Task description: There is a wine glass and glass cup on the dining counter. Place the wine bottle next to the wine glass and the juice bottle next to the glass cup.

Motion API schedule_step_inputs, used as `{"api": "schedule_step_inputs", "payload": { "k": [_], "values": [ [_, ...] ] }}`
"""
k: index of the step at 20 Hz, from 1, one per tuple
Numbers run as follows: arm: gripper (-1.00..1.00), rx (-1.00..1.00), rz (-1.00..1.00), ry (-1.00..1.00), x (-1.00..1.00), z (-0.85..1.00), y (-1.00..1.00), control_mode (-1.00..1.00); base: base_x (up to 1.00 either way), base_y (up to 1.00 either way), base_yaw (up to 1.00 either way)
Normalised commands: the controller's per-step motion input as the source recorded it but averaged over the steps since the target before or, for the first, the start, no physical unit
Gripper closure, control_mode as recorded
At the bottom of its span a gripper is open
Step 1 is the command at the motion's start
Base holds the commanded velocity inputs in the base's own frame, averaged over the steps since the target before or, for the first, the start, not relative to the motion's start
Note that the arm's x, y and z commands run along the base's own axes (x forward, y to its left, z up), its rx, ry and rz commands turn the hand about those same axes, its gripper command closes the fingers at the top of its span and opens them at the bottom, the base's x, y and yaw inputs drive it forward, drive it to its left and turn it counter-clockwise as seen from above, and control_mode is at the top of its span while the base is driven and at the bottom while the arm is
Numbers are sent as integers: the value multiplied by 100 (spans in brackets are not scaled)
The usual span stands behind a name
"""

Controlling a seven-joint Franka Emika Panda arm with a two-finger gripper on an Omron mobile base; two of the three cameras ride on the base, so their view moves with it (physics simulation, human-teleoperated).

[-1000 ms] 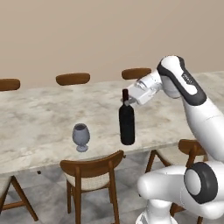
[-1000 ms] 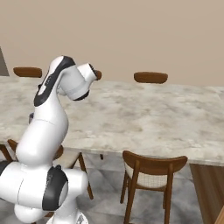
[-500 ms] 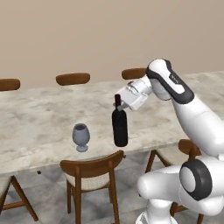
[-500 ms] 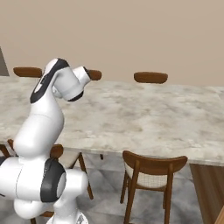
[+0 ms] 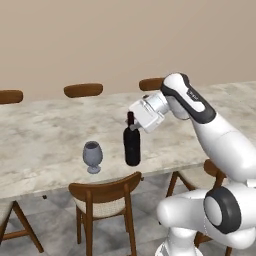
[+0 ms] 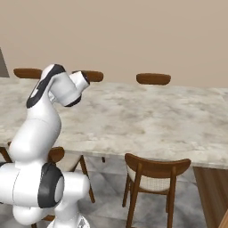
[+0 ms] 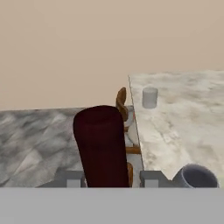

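The gripper (image 5: pixel 134 121) is closed on the neck of the wine bottle (image 5: pixel 132 145), which is still being moved toward the wine glass (image 5: pixel 92 156) on the dining counter (image 5: pixel 45 145). I think setting it down beside the glass and releasing it remains, then all the juice bottle work.
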Motion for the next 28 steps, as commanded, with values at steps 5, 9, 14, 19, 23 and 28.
{"api": "schedule_step_inputs", "payload": {
  "k": [5,9,14,19,23,28],
  "values": [
    [100,15,0,0,24,-13,1,-100,0,0,0],
    [100,18,0,0,24,-12,0,-100,0,0,0],
    [100,6,1,0,17,-17,2,-100,0,0,0],
    [100,0,1,0,8,-3,2,-100,0,0,0],
    [100,-3,5,1,11,0,0,-100,0,0,0],
    [100,-4,5,8,9,0,2,-100,0,0,0]
  ]
}}
